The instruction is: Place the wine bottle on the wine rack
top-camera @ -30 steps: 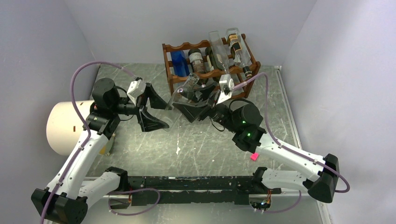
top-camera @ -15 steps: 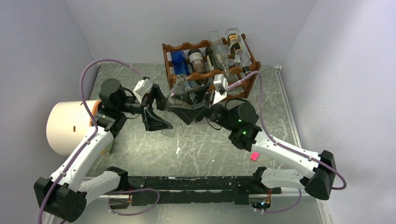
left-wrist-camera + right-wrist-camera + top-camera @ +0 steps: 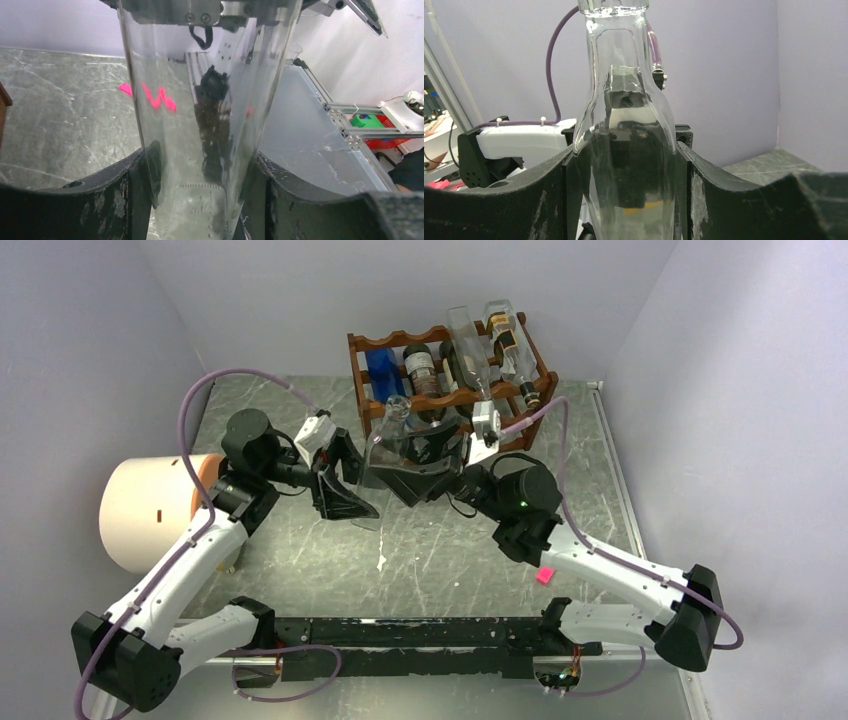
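A clear glass wine bottle [image 3: 383,445] is held nearly upright in front of the wine rack [image 3: 395,338], its mouth up. My left gripper [image 3: 362,498] is shut on its lower body, with both black fingers against the glass in the left wrist view, around the bottle [image 3: 200,100]. My right gripper [image 3: 403,458] is shut on the bottle just below the shoulder; in the right wrist view the bottle [image 3: 624,125] fills the gap between the fingers [image 3: 549,200]. The base shows just past the left fingers, well clear of the table.
The reddish-brown rack at the back holds a blue bottle [image 3: 383,375], a dark labelled bottle [image 3: 421,366] and two clear bottles [image 3: 470,345] on top. A large white cylinder [image 3: 145,510] lies at the left. Pale lavender walls close in on three sides.
The bottle has tilted only a little in the right gripper. The left gripper came in from the left and closed on the bottle's lower body.
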Robot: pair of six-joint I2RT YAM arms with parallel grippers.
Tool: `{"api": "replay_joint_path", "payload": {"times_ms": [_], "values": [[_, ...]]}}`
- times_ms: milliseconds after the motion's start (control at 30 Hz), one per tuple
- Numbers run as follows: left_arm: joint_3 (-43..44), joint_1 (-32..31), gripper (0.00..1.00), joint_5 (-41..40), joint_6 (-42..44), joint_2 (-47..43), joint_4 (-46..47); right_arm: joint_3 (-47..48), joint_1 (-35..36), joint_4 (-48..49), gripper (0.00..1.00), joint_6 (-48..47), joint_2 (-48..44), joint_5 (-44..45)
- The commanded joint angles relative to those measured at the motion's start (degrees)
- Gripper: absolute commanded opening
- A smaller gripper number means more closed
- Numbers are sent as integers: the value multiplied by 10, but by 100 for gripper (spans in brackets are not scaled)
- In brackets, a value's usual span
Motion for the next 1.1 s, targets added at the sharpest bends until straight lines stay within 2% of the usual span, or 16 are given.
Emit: {"api": "replay_joint_path", "payload": {"times_ms": [0, 100, 167, 233, 400, 567, 633, 800, 900, 1067], "values": [[37, -2, 7, -61, 131, -18, -75, -3, 3, 11, 28, 8, -50, 20], [40, -2, 7, -108, 222, -47, -110, -2, 3, -57, 59, -1, -79, 37], [34, -2, 7, -153, 273, -66, -114, 6, 3, -111, 69, -14, -96, 40], [34, -2, 7, -191, 342, -80, -122, 19, 3, -178, 74, -25, -111, 46], [35, -2, 7, -249, 454, -103, -144, 53, 3, -296, 79, -54, -130, 39], [28, -2, 7, -352, 544, -122, -155, 124, 3, -393, 79, -81, -130, 44], [35, -2, 7, -375, 590, -124, -174, 156, 3, -461, 79, -89, -127, 51], [38, -2, 7, -416, 691, -119, -197, 236, 3, -599, 79, -99, -116, 55], [9, -2, 7, -410, 767, -129, -199, 291, 3, -683, 79, -78, -90, 89], [-36, -3, 7, -418, 849, -147, -170, 380, 3, -787, 79, -74, -20, 133]]}}
